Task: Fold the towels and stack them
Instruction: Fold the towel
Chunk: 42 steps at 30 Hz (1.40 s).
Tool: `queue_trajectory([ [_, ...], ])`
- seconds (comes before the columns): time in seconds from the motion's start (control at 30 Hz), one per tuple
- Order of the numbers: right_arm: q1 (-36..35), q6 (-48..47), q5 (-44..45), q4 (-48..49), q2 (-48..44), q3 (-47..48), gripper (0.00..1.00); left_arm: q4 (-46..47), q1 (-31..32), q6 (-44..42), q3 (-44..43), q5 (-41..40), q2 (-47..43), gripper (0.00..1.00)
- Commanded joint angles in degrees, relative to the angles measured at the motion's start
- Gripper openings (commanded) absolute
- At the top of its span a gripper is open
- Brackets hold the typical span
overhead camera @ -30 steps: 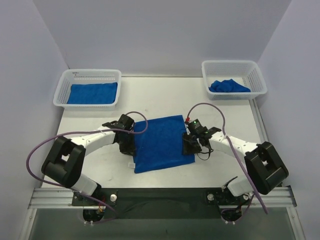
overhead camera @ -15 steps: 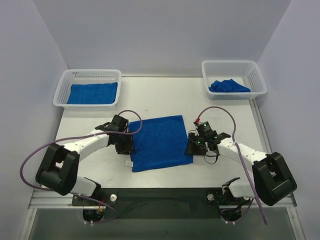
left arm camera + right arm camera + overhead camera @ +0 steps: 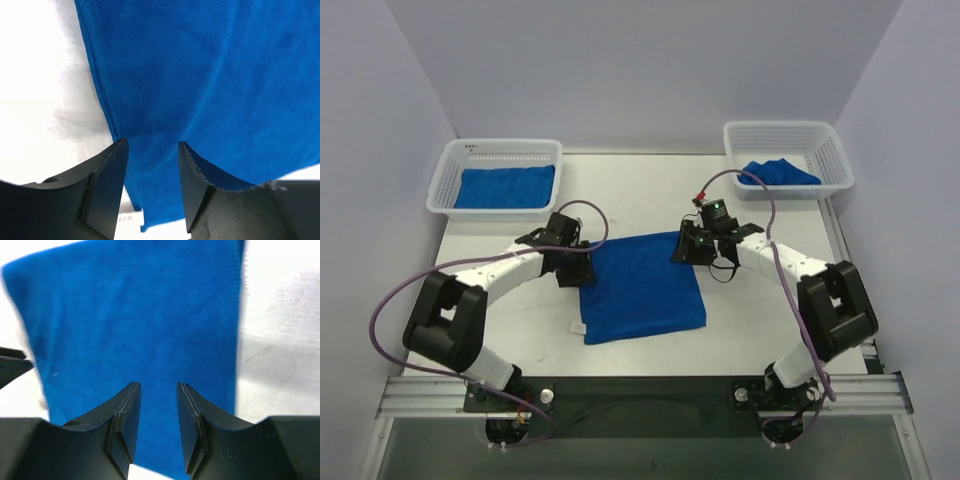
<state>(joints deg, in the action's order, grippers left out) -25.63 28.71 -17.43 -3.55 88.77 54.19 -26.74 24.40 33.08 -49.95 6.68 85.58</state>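
Bright, even, diffuse light fills the sharp overhead view; the white worktop (image 3: 640,195) carries only faint soft shadows. In both wrist views it nearly washes out, a grey shadow flanks the blue terry towel (image 3: 200,75), and the right view's towel edges blur.

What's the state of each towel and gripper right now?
centre towel: spread flat
folded towel: lying flat in left basket
crumpled towel: bunched in right basket
left gripper: open, at centre towel's left edge
right gripper: open, over centre towel
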Motion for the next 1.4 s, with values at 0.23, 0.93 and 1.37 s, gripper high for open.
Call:
queue_trajectory([
  [0.23,3.9,2.8,-0.4,8.0,9.7,-4.0,0.35,4.3,-2.6,-3.2,-0.8,-0.6,6.4,0.44],
  [0.93,6.3,-6.1,-1.1,0.2,0.9,-0.4,0.36,-0.8,-5.0,-7.1,-3.7,-2.0,-0.8,0.76],
  [1.37,4.6,-6.8,-6.0,1.3,16.2,17.4,0.31,2.1,-5.2,-10.9,-14.5,-0.4,9.9,0.53],
])
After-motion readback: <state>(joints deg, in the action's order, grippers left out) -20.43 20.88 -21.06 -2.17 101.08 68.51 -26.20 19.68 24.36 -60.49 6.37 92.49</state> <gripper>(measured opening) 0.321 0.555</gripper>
